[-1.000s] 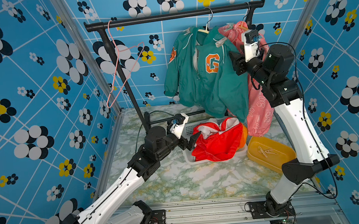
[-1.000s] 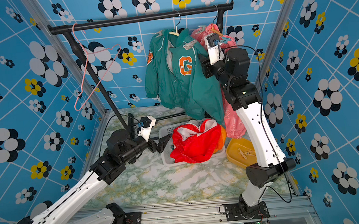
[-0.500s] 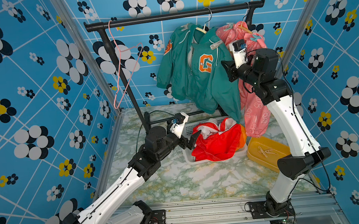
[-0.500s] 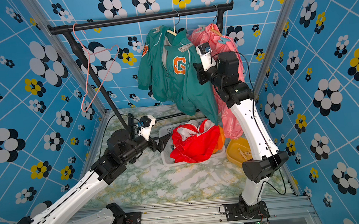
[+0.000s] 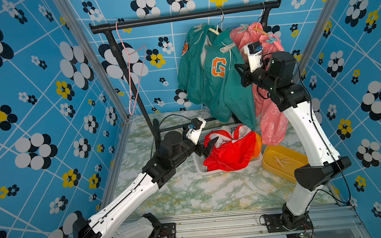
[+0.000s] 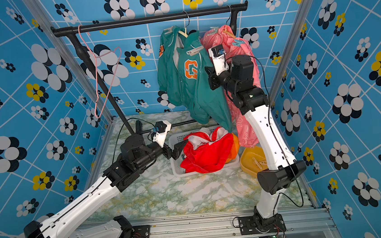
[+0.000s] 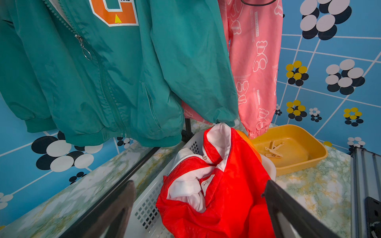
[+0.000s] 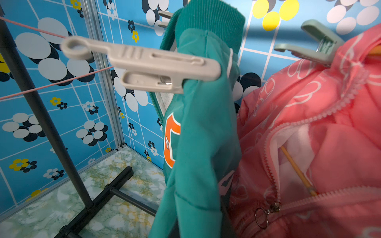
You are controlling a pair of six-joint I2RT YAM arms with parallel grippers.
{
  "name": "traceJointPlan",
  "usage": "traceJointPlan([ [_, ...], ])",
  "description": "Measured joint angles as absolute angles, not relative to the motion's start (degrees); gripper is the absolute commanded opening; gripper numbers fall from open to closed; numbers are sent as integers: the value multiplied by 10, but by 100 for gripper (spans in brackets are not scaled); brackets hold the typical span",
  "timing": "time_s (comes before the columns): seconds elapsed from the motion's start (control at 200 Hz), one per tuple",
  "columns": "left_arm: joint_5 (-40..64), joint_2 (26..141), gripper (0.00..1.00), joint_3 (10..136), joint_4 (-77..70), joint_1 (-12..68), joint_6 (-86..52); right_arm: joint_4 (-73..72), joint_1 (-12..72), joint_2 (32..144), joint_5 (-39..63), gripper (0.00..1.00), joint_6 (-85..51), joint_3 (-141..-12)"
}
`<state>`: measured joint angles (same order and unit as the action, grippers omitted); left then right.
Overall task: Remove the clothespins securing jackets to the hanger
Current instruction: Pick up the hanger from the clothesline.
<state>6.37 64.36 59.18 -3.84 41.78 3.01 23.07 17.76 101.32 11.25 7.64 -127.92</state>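
Left arm [image 5: 130, 195]: low, stretched forward.
Left gripper [image 5: 210, 147]: jaws wide apart.
Right arm [image 5: 308, 128]: reared up, wrist bent.
Right gripper [image 5: 241, 75]: jaws mostly hidden, perhaps nearly closed.

Marbled desk [image 5: 214, 192] carries white basket [image 5: 199, 166], yellow tray [image 5: 273, 167] just beside it, possibly touching; black rack foot [image 5: 155, 125] at back.

A green jacket [image 5: 217, 91], a pink jacket [image 5: 271, 122] and a red jacket [image 5: 232, 151] are counted: three. Four clothespins [image 8: 144, 63] are seen clipped, three hangers [image 5: 262, 32], one basket [image 5: 199, 166], one tray [image 5: 276, 171].
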Motion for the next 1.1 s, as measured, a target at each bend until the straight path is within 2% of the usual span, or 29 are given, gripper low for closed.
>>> traceJointPlan([
  [0.425,59,652,94,592,-44,424,30,246,196,1037,74,0,40,-1344],
  [0.805,49,652,94,592,-44,425,30,129,227,968,2,0,63,-1223],
  [1.099,35,639,94,592,-43,426,30,100,227,959,-10,0,69,-1204],
])
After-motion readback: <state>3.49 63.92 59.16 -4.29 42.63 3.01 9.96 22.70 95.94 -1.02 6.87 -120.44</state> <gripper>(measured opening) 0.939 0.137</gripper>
